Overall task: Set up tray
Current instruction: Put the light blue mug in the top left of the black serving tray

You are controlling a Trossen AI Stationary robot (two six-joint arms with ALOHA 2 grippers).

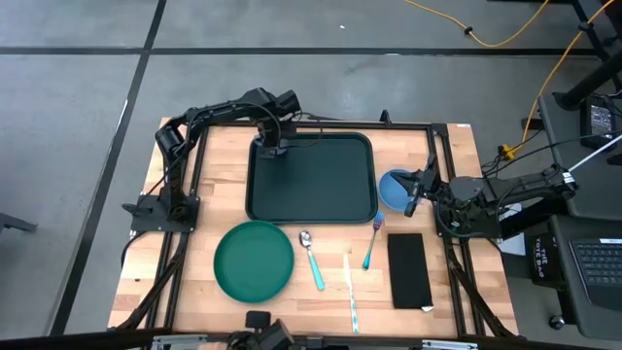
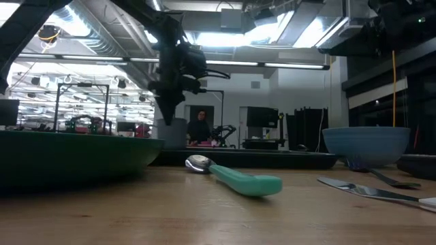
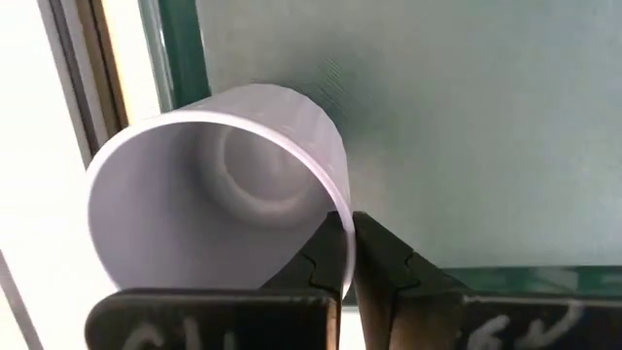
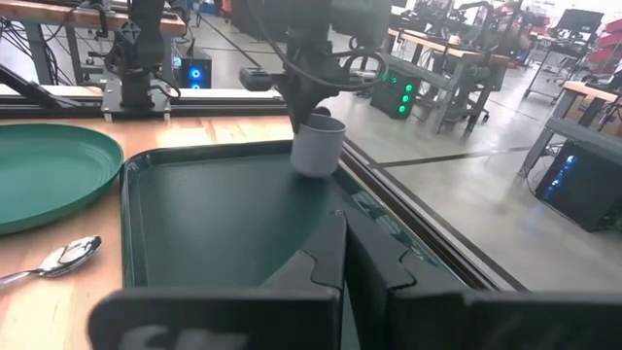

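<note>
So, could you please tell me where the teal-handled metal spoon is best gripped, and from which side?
Grip the teal-handled metal spoon at the middle of its straight teal handle, coming straight down from above and closing across the narrow width. It lies flat on the wooden table close beside the round green plate, so a sideways approach looks cramped, and its rounded shiny bowl would probably slip.

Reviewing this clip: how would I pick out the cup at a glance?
Start at the large dark tray in the middle of the wooden table. At its far-left corner, the left gripper is shut on a small pale grey cup. It is the only pale, straight-sided cup; the blue bowl sits beside the tray's right edge.
</note>
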